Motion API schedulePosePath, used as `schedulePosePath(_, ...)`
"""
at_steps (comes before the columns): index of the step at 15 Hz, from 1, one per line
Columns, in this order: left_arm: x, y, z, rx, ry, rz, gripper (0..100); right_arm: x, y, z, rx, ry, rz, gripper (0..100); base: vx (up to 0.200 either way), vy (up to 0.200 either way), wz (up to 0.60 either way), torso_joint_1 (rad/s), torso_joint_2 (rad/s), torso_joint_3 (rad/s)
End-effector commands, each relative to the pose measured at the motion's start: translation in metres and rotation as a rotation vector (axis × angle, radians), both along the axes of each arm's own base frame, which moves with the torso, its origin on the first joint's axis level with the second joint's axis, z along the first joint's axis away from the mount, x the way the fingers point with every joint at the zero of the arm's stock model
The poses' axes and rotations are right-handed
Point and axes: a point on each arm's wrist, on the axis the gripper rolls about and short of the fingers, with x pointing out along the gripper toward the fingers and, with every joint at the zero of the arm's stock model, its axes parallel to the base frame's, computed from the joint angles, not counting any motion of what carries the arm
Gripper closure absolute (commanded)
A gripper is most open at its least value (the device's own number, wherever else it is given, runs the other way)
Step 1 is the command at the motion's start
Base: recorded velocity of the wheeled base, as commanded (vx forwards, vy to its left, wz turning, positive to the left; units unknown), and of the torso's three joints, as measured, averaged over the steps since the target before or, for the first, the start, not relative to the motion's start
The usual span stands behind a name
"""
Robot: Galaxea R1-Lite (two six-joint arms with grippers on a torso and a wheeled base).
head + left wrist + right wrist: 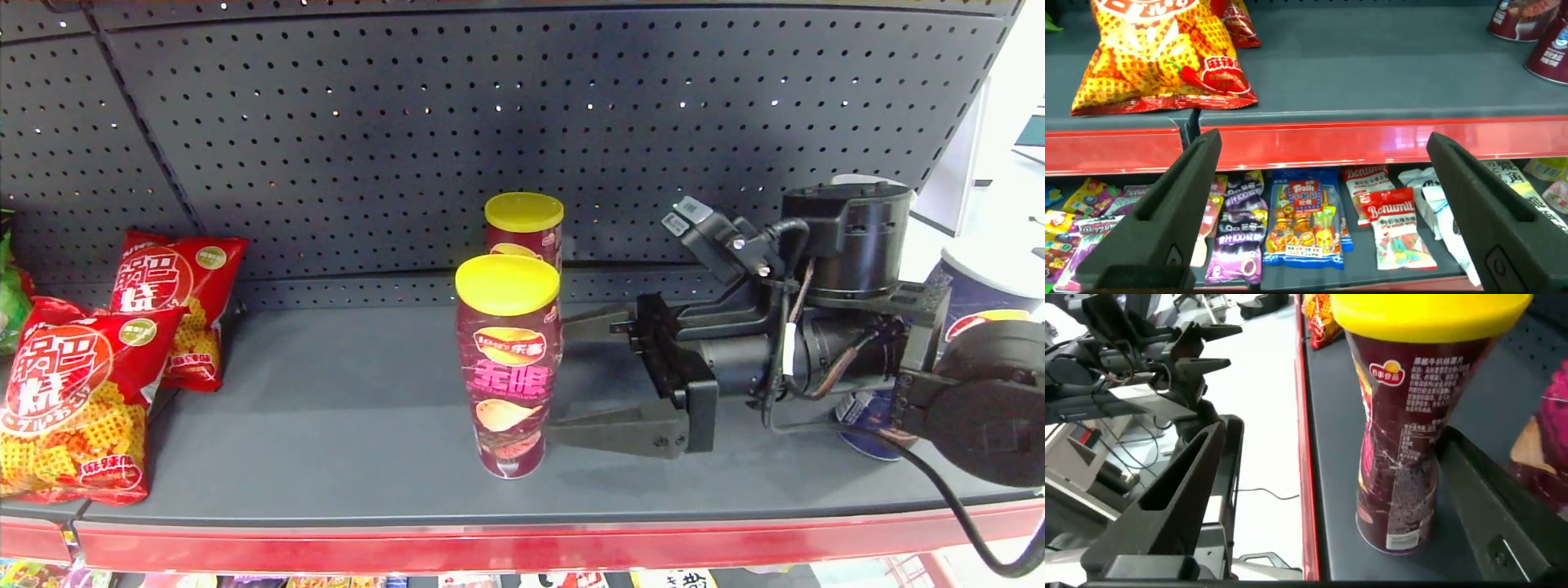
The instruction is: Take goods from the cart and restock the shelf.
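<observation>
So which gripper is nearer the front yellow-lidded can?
Right. The right gripper is open beside the front can; the left gripper sits lower, before the shelf's red edge.

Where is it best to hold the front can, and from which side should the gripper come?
Hold the front can at mid-body, below its lid, coming level from the robot's right, where the open right gripper is. It stands upright and round, so a side pinch should fit; the back can close behind blocks that side.

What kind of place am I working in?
Probably a shop aisle, or a mock-up of one: a pegboard-backed shelf with a red front edge, chip cans and red snack bags on it, candy packs below.
</observation>
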Motion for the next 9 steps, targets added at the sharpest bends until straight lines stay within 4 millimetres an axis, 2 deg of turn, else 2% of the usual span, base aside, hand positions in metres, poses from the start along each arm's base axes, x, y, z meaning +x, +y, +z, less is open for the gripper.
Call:
schedulePosePath(1, 0.0, 0.0, 0.0, 0.0, 0.001, 0.0, 0, -0.002, 0.006, -0.004, -0.008, 0.01, 0.019, 0, 0.0, 0.0, 0.0, 0.0, 0.0, 0.0)
schedulePosePath(6, 0.0, 0.0, 0.0, 0.0, 0.001, 0.0, 0, -0.007, 0.021, -0.009, -0.025, 0.007, 0.014, 0, 0.0, 0.0, 0.0, 0.0, 0.0, 0.0)
schedulePosePath(9, 0.0, 0.0, 0.0, 0.0, 0.001, 0.0, 0, 0.001, 0.035, -0.017, -0.037, 0.014, 0.015, 0, 0.0, 0.0, 0.0, 0.0, 0.0, 0.0)
